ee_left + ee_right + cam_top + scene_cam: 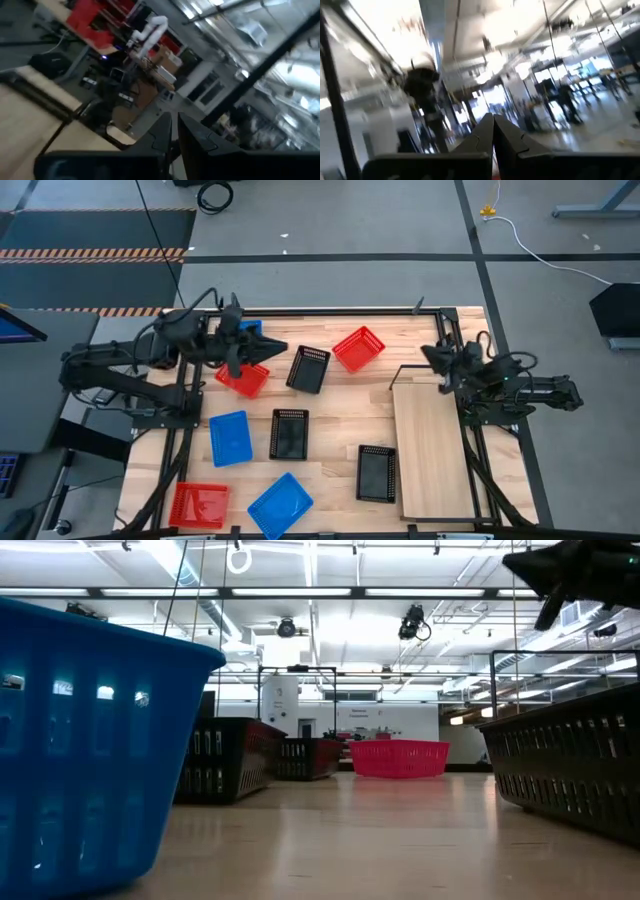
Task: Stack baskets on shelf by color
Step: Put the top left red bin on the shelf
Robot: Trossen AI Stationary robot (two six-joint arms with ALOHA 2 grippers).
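High view: left gripper (pixel 283 349) at 10 o'clock over a red basket (pixel 243 379), fingers nearly together, holding nothing; right gripper (pixel 428 352) at 2 o'clock, pinched closed and empty, above the bare shelf (pixel 432 448). Other baskets lie scattered on the desk (pixel 335 412). Left wrist view: fingers (pixel 161 131) almost touching, nothing between.

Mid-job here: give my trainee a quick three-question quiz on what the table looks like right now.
1. True or false: the shelf has baskets stacked on it.
2. How many black baskets lie on the table?
3. Which basket does the left pincer hover beside: A) the red basket at the back left, B) the blue basket at the front?

Key: 1 false, the board is bare. 2 three. 3 A. The right pincer is moving, shut, by the shelf's back end.
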